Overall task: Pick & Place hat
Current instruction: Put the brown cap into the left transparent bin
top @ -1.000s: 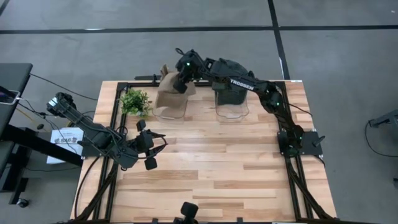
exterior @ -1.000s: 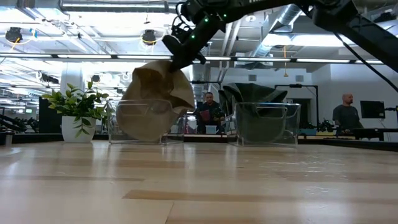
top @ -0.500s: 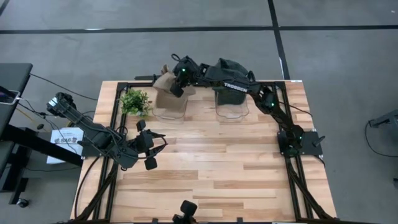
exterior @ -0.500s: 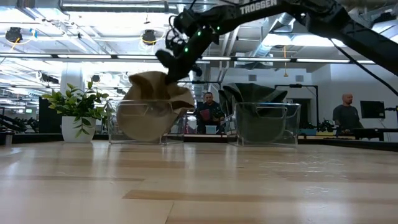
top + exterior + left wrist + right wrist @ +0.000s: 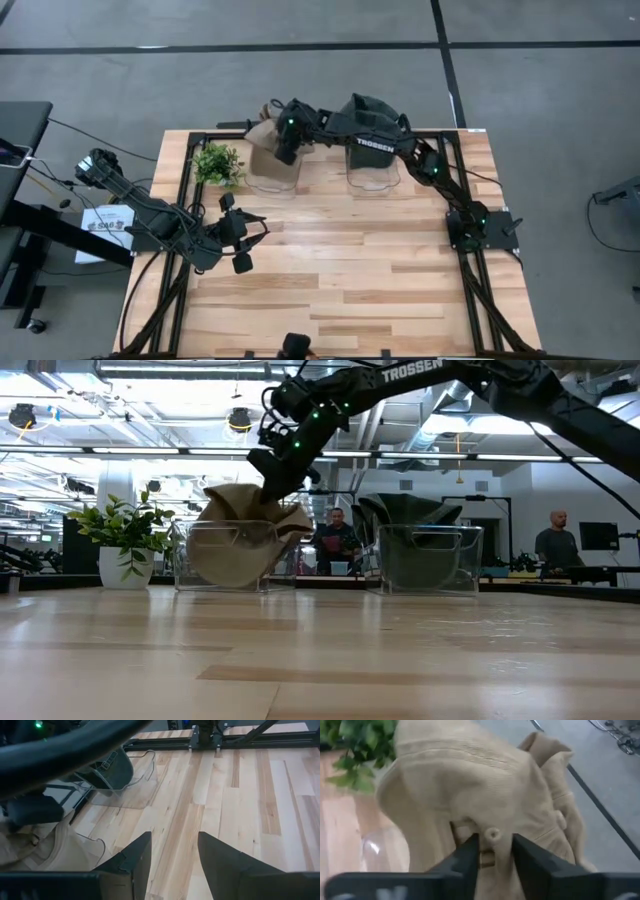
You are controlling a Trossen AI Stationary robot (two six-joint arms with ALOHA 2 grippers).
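1. Tan hat (image 5: 245,532) now lower, slumped into the clear bin (image 5: 232,558) near the desk's (image 5: 340,260) far edge.
2. Right end effector (image 5: 491,849) parted slightly, fingers astride hat fabric.
3. Left end effector (image 5: 243,232) unchanged, open, by the left edge.

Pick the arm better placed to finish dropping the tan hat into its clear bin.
Right. Its pincer is directly over the tan hat, which sags into the clear bin. The left pincer waits open near the table's left edge.

Left claw (image 5: 172,857) open over wooden table (image 5: 240,795), away from tan hat (image 5: 45,850), clear bin (image 5: 132,787)
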